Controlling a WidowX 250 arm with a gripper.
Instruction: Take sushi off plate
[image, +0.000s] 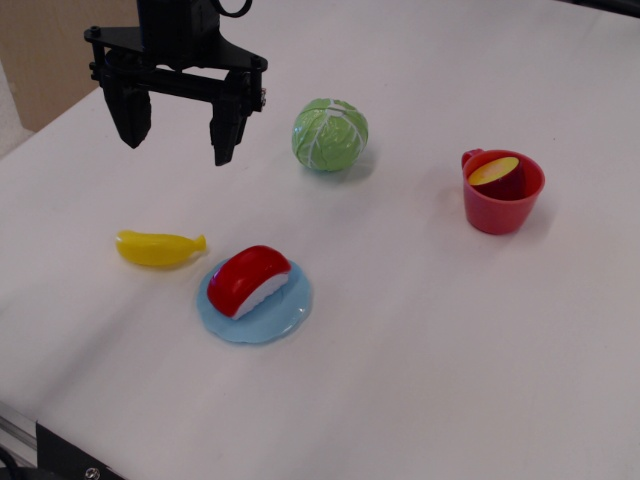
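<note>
The sushi (250, 281), a glossy red top over a white base, lies on the light-blue plate (287, 314) at the lower middle of the white table. My black gripper (178, 138) hangs open and empty above the table at the upper left. It is well behind the plate and apart from the sushi. Its two fingers (226, 128) point down with a wide gap between them.
A yellow banana (157, 248) lies just left of the plate. A green cabbage (330, 134) sits behind the plate, right of the gripper. A red cup with a yellow slice (502, 190) stands at the right. The table's front edge (60, 440) runs at the lower left.
</note>
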